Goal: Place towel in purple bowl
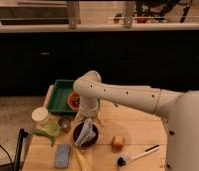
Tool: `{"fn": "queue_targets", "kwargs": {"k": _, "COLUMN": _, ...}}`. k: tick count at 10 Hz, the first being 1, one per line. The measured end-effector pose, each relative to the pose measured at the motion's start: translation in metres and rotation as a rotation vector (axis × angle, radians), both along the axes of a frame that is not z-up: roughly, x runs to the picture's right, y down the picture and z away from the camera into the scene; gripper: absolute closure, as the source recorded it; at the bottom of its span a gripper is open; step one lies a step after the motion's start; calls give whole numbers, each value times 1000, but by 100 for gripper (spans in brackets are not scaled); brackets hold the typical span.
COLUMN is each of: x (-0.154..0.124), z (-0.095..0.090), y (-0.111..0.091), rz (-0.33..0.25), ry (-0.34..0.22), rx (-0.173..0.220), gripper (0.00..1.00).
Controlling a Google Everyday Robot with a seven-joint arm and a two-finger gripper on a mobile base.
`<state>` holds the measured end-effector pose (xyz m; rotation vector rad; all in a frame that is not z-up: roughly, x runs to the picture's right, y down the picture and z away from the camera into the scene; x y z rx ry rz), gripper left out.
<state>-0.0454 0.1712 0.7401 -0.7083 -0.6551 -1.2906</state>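
Camera view: the pale two-finger gripper hangs just above the dark purple round bowl; open or closed, I cannot tell. The crumpled grey-blue cloth towel sits directly below it in the bowl, long axis pointing up toward the gripper.

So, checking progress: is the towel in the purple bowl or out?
In: the towel lies inside the purple bowl, one end over its rim; the claw hangs just above.
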Motion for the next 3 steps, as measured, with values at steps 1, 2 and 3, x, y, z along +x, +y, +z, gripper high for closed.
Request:
{"fn": "queue_targets", "kwargs": {"k": 1, "x": 2, "z": 0, "y": -5, "rz": 9, "ry": 3, "rx": 5, "gripper": 20}}
{"fn": "queue_targets", "kwargs": {"k": 2, "x": 3, "z": -1, "y": -9, "rz": 17, "ry": 4, "rx": 10, "gripper": 20}}
{"fn": "queue_targets", "kwargs": {"k": 3, "x": 4, "z": -1, "y": -14, "rz": 25, "ry": 5, "rx": 14, "gripper": 20}}
